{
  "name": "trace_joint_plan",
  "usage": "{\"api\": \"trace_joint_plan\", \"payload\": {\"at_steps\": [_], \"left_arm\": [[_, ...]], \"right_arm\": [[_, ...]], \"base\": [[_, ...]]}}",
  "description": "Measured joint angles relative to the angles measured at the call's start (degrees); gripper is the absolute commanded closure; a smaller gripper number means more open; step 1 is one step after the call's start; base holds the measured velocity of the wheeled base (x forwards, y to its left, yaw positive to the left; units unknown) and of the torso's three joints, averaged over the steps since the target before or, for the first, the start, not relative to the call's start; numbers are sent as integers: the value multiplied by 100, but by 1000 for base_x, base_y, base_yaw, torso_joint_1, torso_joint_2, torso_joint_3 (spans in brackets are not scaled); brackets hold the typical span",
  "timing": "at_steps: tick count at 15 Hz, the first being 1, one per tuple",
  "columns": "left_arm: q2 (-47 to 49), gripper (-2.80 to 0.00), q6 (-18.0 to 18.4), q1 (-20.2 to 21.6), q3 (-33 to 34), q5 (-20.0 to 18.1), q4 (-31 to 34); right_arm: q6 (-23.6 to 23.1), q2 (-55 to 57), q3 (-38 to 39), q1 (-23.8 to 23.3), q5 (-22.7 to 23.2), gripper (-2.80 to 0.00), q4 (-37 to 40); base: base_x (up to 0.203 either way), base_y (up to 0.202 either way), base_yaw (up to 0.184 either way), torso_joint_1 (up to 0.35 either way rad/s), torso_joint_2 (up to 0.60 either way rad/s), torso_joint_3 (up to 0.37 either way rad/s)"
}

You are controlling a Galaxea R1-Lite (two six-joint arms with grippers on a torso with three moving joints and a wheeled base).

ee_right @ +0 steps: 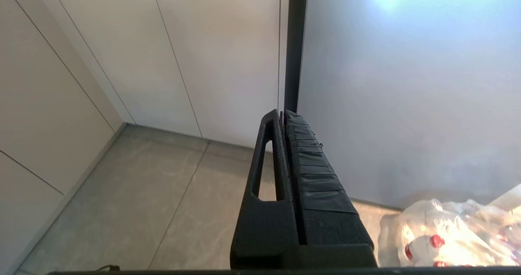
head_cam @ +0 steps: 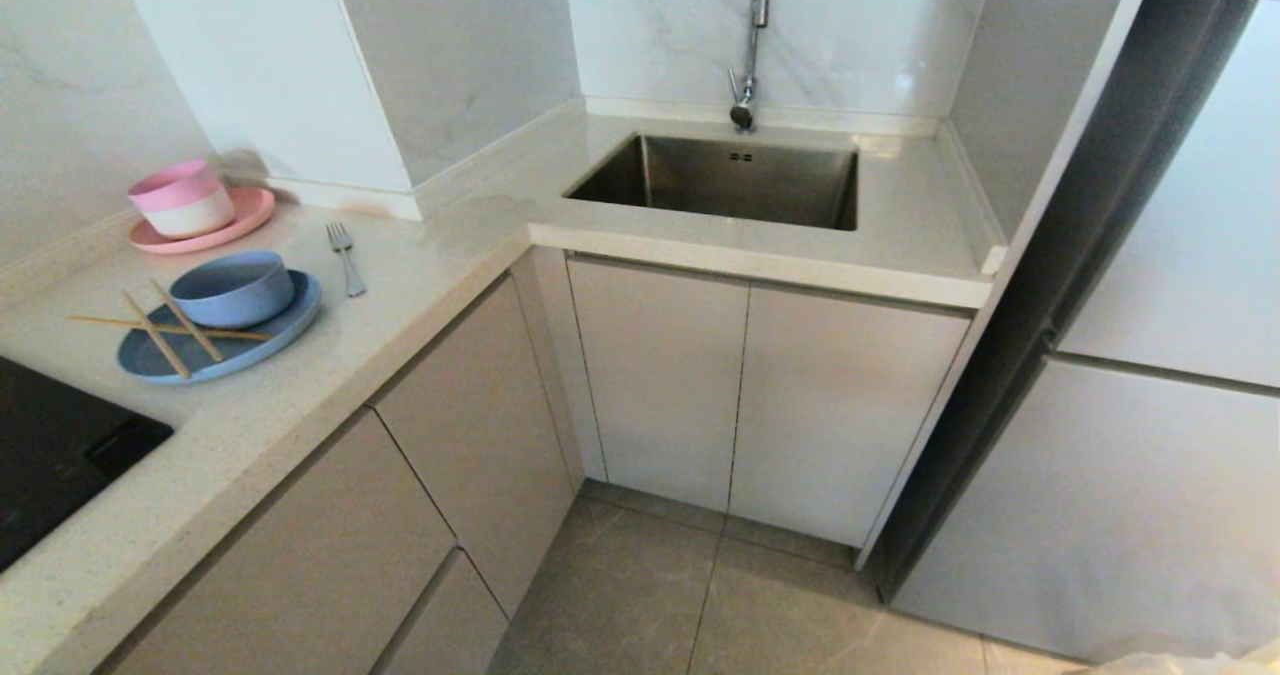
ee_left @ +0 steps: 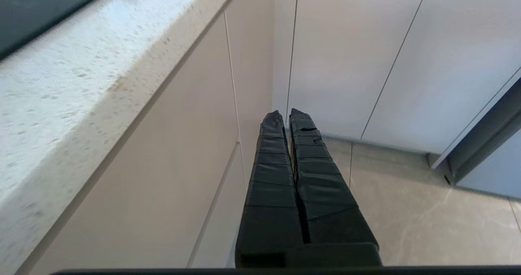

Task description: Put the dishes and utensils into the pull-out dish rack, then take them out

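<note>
1. Two grippers, both mine, both down low by the cabinets & neither in the head view. My left gripper [ee_left: 286,113] is clenched, fingers pressed together w/ nothing between them, hanging beside the beige cabinet fronts [ee_left: 163,152] under the countertop edge.
2. My right gripper [ee_right: 282,113] is clenched too, empty, over the grey floor tiles [ee_right: 134,201], pointing toward the dark gap between white cabinet doors & the fridge front [ee_right: 407,95]. One clear plastic bag [ee_right: 447,234] w/ red-capped items sits on the floor near it.
3. One blue plate [head_cam: 222,343] lies on the countertop [head_cam: 300,405], left side, just past the black cooktop [head_cam: 60,445].
4. One blue bowl [head_cam: 232,287] sits upright on that plate, toward its back rim.
5. Chopsticks [head_cam: 172,327]: I count 3 sticks in sight, lying across the plate in front of the bowl, 1 running crosswise & 2 angled over it. A 4th I can't make out.
6. One silver fork [head_cam: 345,257] lies flat on the counter just right of the plate, tines pointing to the wall, not touching it.
7. One pink bowl [head_cam: 182,198] sits on 1 pink plate [head_cam: 205,230] behind the blue set, by the wall.
8. One steel sink [head_cam: 725,180] w/ 1 tap [head_cam: 750,55] in the corner counter; 2 white doors [head_cam: 740,405] below it.
9. Pull-out rack: not visible, all cabinet fronts flush.
</note>
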Motion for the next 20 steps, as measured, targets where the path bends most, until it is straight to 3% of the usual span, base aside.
{"api": "trace_joint_plan", "payload": {"at_steps": [11,20], "left_arm": [[0,0,1,0,0,0,-2],[0,0,-27,0,0,2,-2]], "right_arm": [[0,0,0,0,2,0,0],[0,0,0,0,0,0,0]], "base": [[0,0,0,0,2,204],[0,0,0,1,1,27]]}}
